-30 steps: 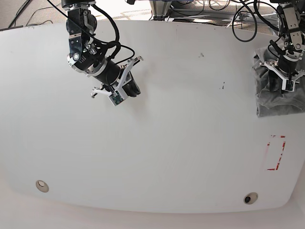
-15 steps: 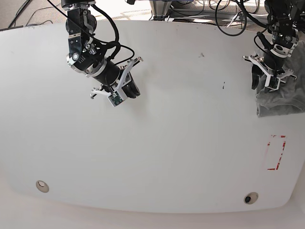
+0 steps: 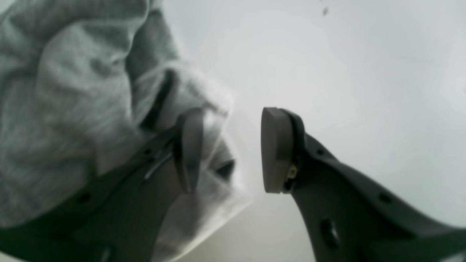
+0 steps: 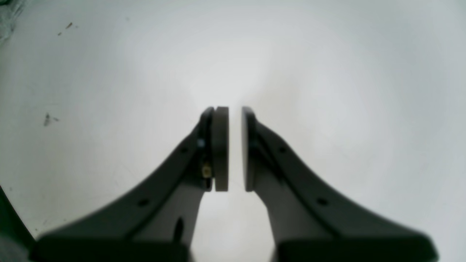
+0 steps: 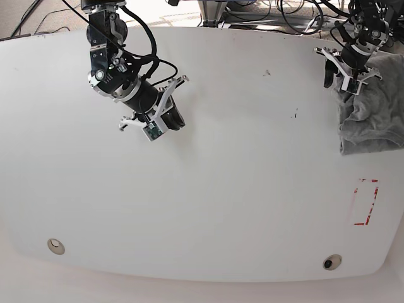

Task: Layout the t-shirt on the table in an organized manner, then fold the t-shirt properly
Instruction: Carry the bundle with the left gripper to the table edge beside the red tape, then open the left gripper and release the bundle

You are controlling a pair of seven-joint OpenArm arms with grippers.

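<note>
The t-shirt [image 5: 372, 123] lies bunched in a wrinkled heap at the far right edge of the surface [image 5: 240, 189], well apart from its centre and just above the red dashed mark [image 5: 366, 202]. Judged from this, the layout stage is not yet done: the garment must first be drawn onto open surface before it can be spread.

The left gripper [image 5: 344, 71] hangs over the heap's inner upper edge. In the left wrist view its fingers [image 3: 189, 149] stand partly apart, one pad against a fold of grey cloth [image 3: 72, 109], the other over bare surface. No fabric is visibly pinched between them; the gap appears empty. This position suits taking an outer edge of the heap, which would allow the cloth to be pulled inward rather than lifted as a lump.

The right gripper [image 5: 165, 121] is held above bare surface at the left, far from the garment. Its fingers [image 4: 221, 149] are nearly together with only a thin slit between, holding nothing. It likely waits clear of the left arm's working area.
</note>
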